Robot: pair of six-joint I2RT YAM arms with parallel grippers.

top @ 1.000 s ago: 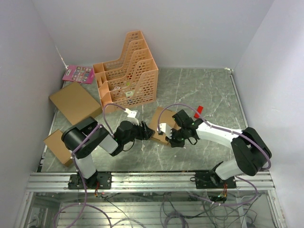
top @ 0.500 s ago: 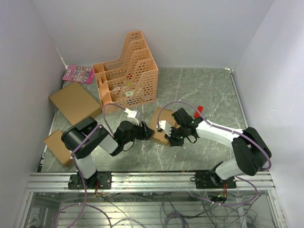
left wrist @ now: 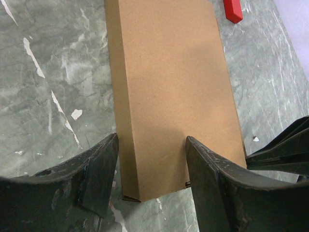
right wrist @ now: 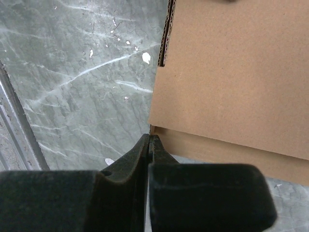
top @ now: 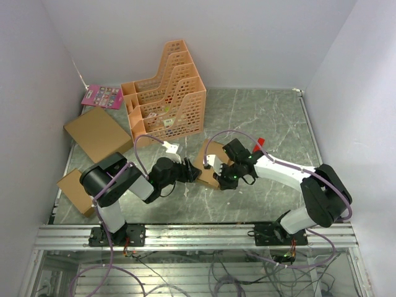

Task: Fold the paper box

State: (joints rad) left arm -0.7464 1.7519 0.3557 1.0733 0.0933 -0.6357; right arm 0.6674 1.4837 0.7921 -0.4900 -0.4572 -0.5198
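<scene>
- Near the middle of the grey marble table [top: 272, 117]: the paper box [top: 204, 156], already closed up into a shallow brown block and lying flat between the two wrists.
- Set a little nearer the arms than the orange file rack [top: 164, 93] and to the left of a small red block [top: 258, 143], touching neither.
- At the box's left end: the left gripper [top: 195, 174], spread well apart and clamped on nothing.
- Seen from the left wrist: one finger [left wrist: 96, 164] close alongside the box's long side wall, the other finger [left wrist: 212, 183] overlapping the top panel by its near corner. Pressing on the cardboard or only poised above it: hard to tell from here.
- At the box's right end: the right gripper [top: 226, 179], squeezed fully together with nothing visible between the tips.
- Seen from the right wrist: closed tips right at the box's edge, beside the corner of the top panel and a narrow side strip below it. Further along that edge, a raw corrugated end with a thin dark gap.
- Along the table's left side, well apart from the arms' work: a larger flat cardboard box [top: 99, 133], a smaller cardboard box [top: 75, 190] close to the left base, and a pink printed card [top: 102, 96] by the back wall.
- Just beyond the left wrist, part of the arm itself: a small white mount holding the purple cable.
</scene>
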